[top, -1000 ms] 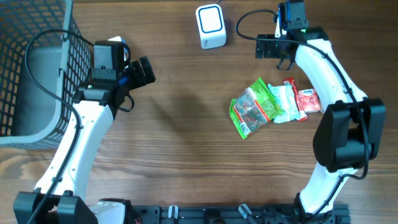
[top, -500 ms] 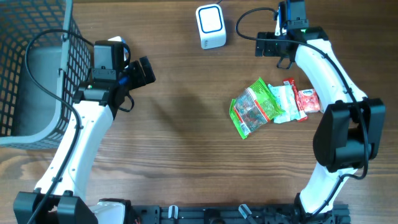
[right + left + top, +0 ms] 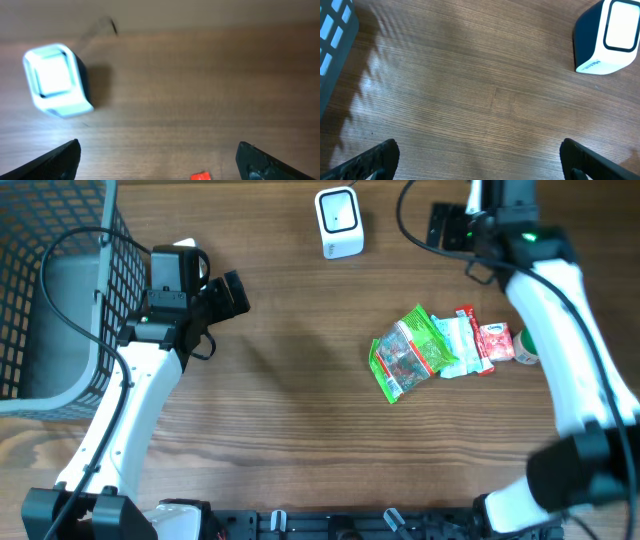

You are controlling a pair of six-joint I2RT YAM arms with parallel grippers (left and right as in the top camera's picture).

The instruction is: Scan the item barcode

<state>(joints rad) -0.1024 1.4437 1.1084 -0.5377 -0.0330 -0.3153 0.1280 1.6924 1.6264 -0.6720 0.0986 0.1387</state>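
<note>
As things lie on the worktop (image 3: 290,410), the stock reads:
Scanner (image 3: 338,222): white-faced, at the far edge, between the two arms.
Packets (image 3: 405,355): green and red sachets overlapping in a heap, right of centre, well apart from both tools.
Left tool (image 3: 232,295): released, empty, over bare wood near the basket (image 3: 115,270).
Right tool (image 3: 450,228): released, empty, just right of the scanner; its wrist view is blurred.

The table (image 3: 300,420) under me is matt brown wood with fine grain. At twelve o'clock the scanner (image 3: 339,222) looks smooth white plastic. The packets (image 3: 410,352) are glossy, crinkled film. My fingers (image 3: 372,159) are matt black, slightly rough.
</note>
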